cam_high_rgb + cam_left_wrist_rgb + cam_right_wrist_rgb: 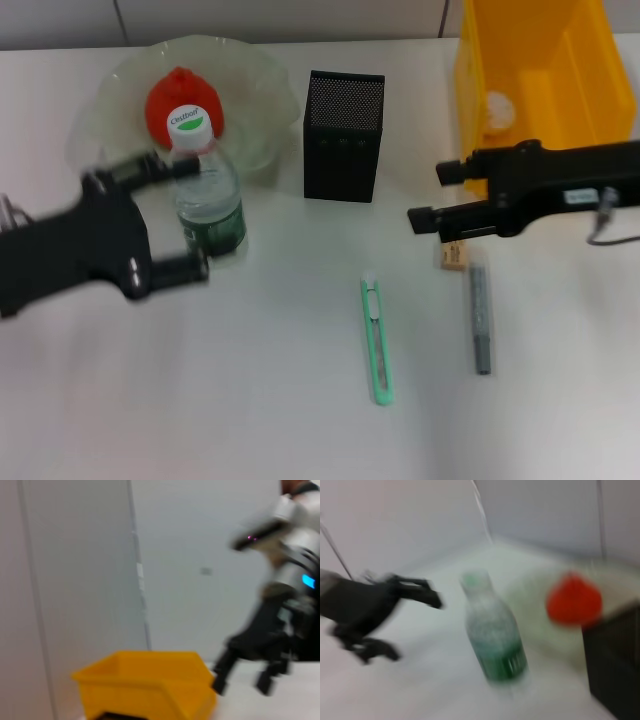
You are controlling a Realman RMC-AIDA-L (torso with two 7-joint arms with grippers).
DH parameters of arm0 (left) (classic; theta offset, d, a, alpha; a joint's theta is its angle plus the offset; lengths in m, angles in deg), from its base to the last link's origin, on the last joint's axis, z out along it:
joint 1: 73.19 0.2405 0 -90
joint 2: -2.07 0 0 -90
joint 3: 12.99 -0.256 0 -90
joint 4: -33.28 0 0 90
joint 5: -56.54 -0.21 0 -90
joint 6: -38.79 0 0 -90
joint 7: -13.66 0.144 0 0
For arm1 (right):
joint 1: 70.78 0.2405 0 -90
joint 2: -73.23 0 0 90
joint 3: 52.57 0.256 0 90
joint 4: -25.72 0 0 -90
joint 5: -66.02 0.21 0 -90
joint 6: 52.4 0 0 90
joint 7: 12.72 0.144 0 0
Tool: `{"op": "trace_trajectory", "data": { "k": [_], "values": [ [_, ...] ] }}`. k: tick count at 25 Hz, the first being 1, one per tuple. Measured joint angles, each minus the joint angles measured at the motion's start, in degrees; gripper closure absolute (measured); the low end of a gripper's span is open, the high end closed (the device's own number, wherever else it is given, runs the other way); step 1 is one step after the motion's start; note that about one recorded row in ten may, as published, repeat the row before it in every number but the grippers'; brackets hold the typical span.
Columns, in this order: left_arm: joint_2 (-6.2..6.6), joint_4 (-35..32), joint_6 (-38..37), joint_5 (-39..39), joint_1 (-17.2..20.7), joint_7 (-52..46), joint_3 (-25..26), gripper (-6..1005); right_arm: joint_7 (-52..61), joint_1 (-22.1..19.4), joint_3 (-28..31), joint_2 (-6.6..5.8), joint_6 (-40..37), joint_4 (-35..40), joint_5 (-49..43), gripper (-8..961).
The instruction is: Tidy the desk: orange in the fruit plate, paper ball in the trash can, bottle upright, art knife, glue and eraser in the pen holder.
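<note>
The slim mint-green plastic art knife lies flat on the white desk, near the thin grey glue stick. It looks light, stiff and a bit slippery, so the middle of its body seems the best place to pinch it. The black right gripper hangs over a small tan eraser, jaws open and holding nothing. The black left gripper has wide-open jaws beside the upright clear plastic bottle, not gripping it. Part of the eraser hides under the right jaws. The wrist views are blurry.
</note>
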Motion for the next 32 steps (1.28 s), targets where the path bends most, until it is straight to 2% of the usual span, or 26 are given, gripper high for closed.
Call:
{"op": "trace_trajectory", "data": {
  "k": [3,4,6,7,8,9,10,12,19,32],
  "values": [
    [-0.01,6.45,-0.80,-2.94,-0.61,6.08,0.03,184,17.89,5.87,-5.82,0.08,-0.76,5.55,-14.23,129],
    [-0.01,9.54,-0.62,-4.38,-1.19,8.29,0.27,184,28.39,10.25,-11.24,0.07,-1.50,6.05,-21.47,129],
    [-0.02,12.19,-0.33,-5.44,-1.85,9.40,0.53,184,35.01,14.18,-16.42,0.18,-2.04,4.94,-25.78,135],
    [-0.02,12.19,-0.33,-5.44,-1.85,9.40,0.53,184,35.01,14.18,-16.42,0.18,-2.04,4.94,-25.78,141],
    [0.02,13.01,-0.15,-5.62,-2.12,9.64,0.61,184,37.54,15.95,-19.06,0.28,-1.79,4.03,-27.45,147],
    [0.07,13.68,0.12,-5.66,-2.32,9.70,0.62,184,42.54,18.93,-24.25,0.40,-0.62,1.89,-30.34,154],
    [0.07,13.68,0.12,-5.66,-2.32,9.70,0.62,184,42.54,18.93,-24.25,0.40,-0.62,1.89,-30.34,160],
    [0.15,13.83,0.29,-5.67,-2.26,9.74,0.64,185,47.75,22.03,-30.17,0.52,2.18,-1.41,-31.74,166],
    [0.15,13.92,0.29,-5.72,-2.26,9.78,0.46,185,50.59,23.38,-35.88,0.69,9.19,-6.90,-29.37,175],
    [0.15,14.01,0.08,-5.83,-1.86,9.83,0.35,184,50.76,24.00,-40.46,0.69,14.54,-12.82,-26.43,217]
  ]
}}
